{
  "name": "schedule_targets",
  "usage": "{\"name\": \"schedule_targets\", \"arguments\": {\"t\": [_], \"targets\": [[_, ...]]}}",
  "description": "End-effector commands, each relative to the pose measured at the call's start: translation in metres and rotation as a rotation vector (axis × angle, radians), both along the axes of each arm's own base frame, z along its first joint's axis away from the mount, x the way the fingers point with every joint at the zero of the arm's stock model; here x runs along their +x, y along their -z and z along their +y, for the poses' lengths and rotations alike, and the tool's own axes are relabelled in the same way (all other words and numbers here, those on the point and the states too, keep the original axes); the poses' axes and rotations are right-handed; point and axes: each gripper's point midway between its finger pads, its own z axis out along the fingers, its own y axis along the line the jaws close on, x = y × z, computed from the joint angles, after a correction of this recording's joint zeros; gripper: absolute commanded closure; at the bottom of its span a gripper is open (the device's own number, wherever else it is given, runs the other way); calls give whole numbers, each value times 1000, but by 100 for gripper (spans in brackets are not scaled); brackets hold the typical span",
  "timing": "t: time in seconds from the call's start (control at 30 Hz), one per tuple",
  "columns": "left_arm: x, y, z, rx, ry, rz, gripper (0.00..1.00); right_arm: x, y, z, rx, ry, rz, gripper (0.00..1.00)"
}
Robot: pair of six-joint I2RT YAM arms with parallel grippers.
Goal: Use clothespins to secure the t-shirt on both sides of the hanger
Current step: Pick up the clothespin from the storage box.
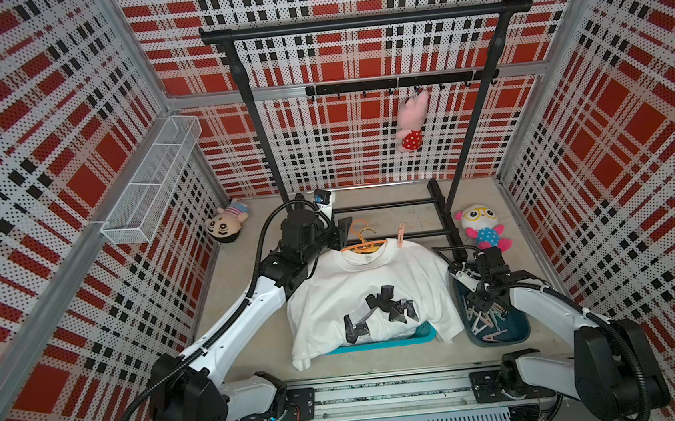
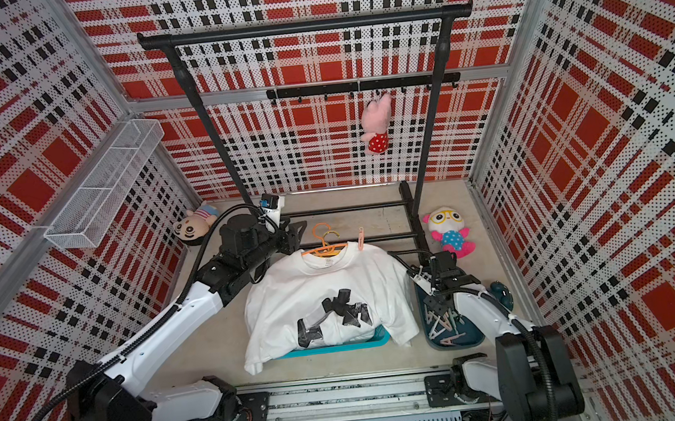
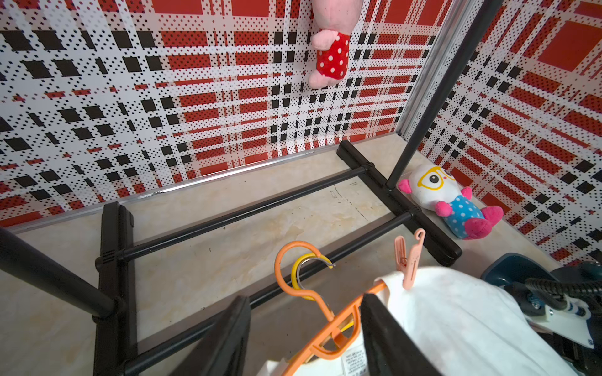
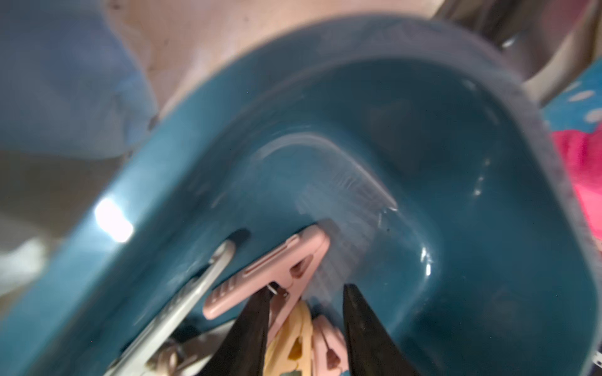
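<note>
A white t-shirt [image 1: 359,284] [image 2: 317,284] with a black print is draped on an orange hanger [image 1: 361,242] [image 3: 325,312]. One pink clothespin [image 1: 401,235] [image 3: 408,260] is clipped upright on the shirt's right shoulder. My left gripper [image 1: 344,231] [image 3: 306,298] stands open at the collar, its fingers empty, short of the hanger and clear of the shirt. My right gripper [image 1: 475,305] [image 4: 306,288] is down in a dark teal tray [image 1: 517,329] [image 4: 423,162] of clothespins [image 1: 489,323]. Its jaws are apart, with pink [image 4: 277,267] and yellow pegs lying between them.
A turquoise basket [image 1: 385,342] lies under the shirt. The black garment rack [image 1: 365,21] stands behind, its base bars [image 3: 247,211] on the floor near the hanger hook. Plush toys lie at the back left [image 1: 226,223] and right [image 1: 481,228]; one hangs from hooks [image 1: 411,124].
</note>
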Motion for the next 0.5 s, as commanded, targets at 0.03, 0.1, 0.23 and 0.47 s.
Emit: {"name": "schedule_targets", "arguments": {"t": [0.03, 0.1, 0.23, 0.47], "targets": [[-2, -11, 3, -21, -1, -33, 42, 5, -7, -2, 26, 33, -52, 60], [-2, -11, 4, -21, -3, -32, 42, 5, -6, -5, 22, 54, -66, 65], [-3, -13, 5, -24, -8, -40, 42, 6, -6, -2, 46, 66, -68, 76], [-3, -15, 6, -29, -9, -45, 42, 5, 1, -3, 50, 93, -21, 70]]}}
